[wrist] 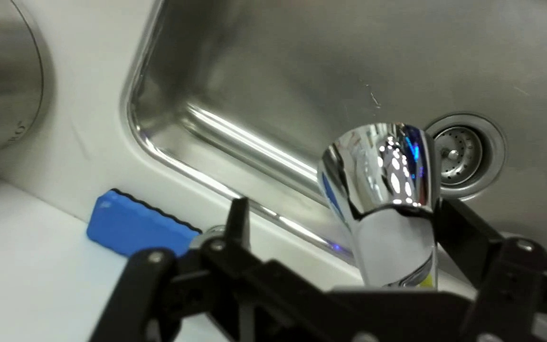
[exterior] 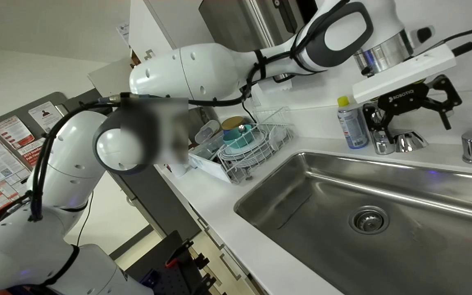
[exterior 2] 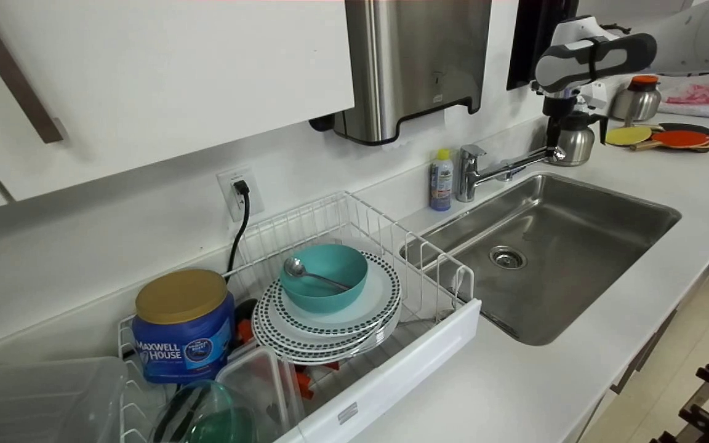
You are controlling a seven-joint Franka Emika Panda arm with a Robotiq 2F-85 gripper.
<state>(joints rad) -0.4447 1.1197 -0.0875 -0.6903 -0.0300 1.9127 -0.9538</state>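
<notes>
Two fingers (wrist: 239, 221) of the gripper (wrist: 343, 204) are standing open, the tap (wrist: 382, 171) showing between; reaching is looking done, nothing is being gripped.

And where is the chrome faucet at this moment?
In the wrist view, the chrome faucet appears right of centre between the fingers; in both exterior views, it stands beside the sink, right of the spray can.
</notes>
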